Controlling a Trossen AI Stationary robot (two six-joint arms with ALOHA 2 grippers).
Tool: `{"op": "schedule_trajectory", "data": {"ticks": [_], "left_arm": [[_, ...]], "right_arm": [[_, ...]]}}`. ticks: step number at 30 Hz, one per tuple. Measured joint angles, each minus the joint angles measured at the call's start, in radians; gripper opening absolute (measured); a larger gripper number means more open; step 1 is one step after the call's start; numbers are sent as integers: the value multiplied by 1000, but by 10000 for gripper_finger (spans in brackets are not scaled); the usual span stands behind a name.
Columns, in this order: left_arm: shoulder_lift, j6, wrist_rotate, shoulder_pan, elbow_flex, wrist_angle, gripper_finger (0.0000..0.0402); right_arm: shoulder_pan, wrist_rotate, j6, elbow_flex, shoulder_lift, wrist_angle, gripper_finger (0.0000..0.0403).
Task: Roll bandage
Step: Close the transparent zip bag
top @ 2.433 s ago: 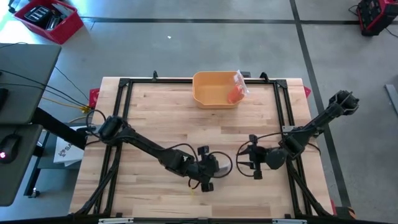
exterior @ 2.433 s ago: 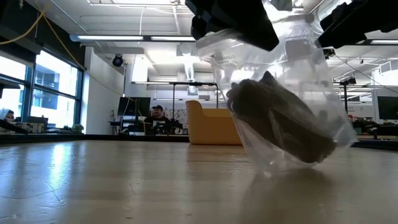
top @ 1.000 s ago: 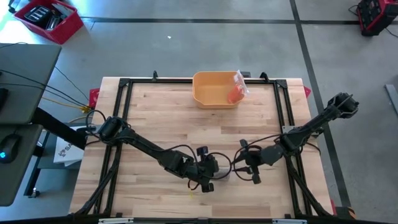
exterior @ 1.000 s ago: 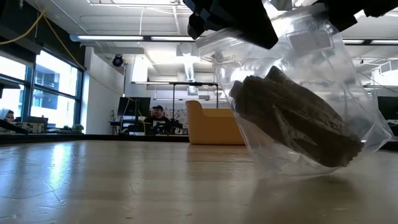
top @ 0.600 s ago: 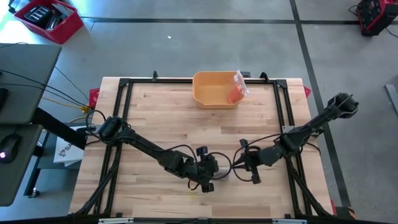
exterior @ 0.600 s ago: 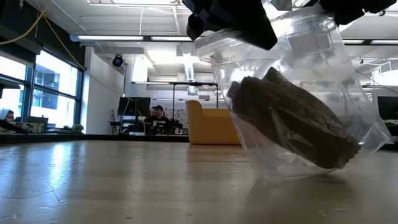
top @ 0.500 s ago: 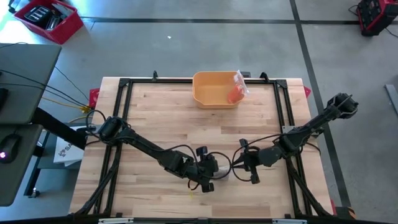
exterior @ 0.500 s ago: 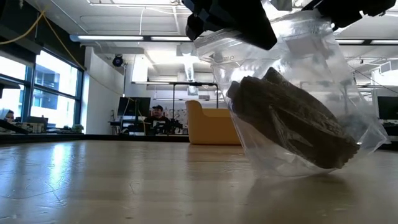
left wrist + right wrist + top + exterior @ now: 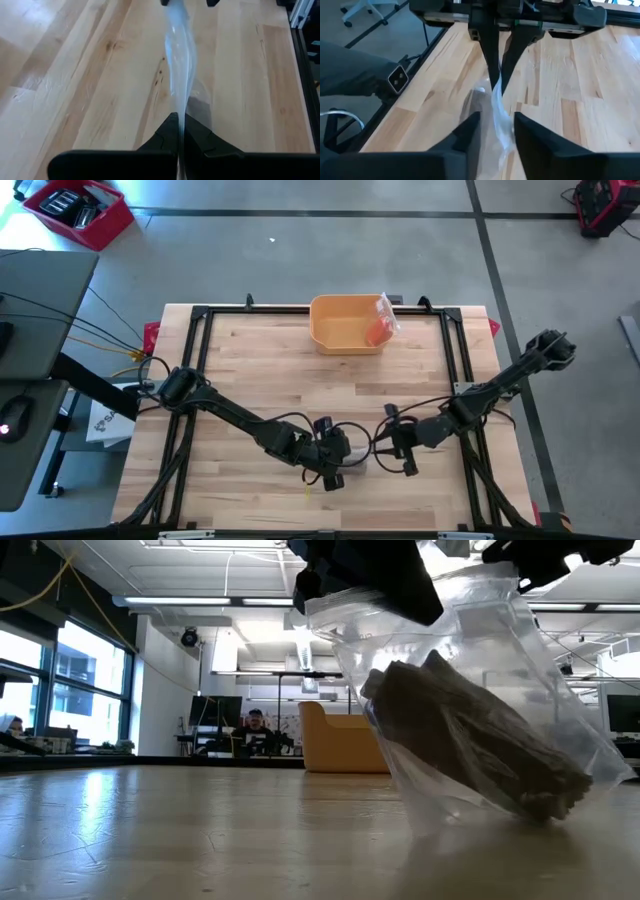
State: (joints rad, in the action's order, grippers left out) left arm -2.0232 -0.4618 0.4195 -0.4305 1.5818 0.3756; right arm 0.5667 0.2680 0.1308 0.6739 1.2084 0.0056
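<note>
A clear zip bag (image 9: 480, 650) holds a dark rolled bandage (image 9: 470, 745) and hangs near the table's front middle. I cannot tell whether its bottom touches the wood. My left gripper (image 9: 350, 457) is shut on the bag's top edge, at the upper left in the low view (image 9: 365, 570). My right gripper (image 9: 382, 448) is open at the other end of that edge (image 9: 545, 555). In the right wrist view its fingers (image 9: 497, 127) stand on either side of the film (image 9: 499, 107). My left gripper pinches the bag's top edge (image 9: 179, 107) between its two fingers, at the corner toward the table's left. The fingers slant down from the left. The bag hangs below them, its film running edge-on toward my right gripper. I cannot tell whether my right gripper's open fingers touch the film.
A yellow bin (image 9: 345, 325) stands at the table's far edge, with an orange thing in a clear bag (image 9: 380, 320) on its right rim. A black frame (image 9: 200, 360) runs round the tabletop. Bare wood lies to the left and far side of both grippers.
The bag has sagged. In the low view the bandage has slid lower toward the bag's right bottom corner, and the bag's right side reaches further right. Both grippers stay near the bag's top edge.
</note>
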Motion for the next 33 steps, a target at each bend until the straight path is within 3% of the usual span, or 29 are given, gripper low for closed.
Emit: {"op": "schedule_trajectory", "data": {"ticks": [5, 13, 19, 26, 33], "left_arm": [[0, 0, -16, 0, 0, 0, 0], [0, 0, -18, 0, 0, 1, 0], [9, 36, 25, 0, 0, 15, 4], [90, 73, 101, 5, 0, 33, 78], [59, 257, 149, 8, 1, -254, 145]], "right_arm": [[0, -3, -9, 0, -10, -41, 123], [0, -3, -41, 0, -8, -43, 12], [8, 98, 5, 0, -8, -69, 2], [44, 201, 90, 0, -39, -70, 0], [63, 255, 105, 1, -49, -50, 0]]}}
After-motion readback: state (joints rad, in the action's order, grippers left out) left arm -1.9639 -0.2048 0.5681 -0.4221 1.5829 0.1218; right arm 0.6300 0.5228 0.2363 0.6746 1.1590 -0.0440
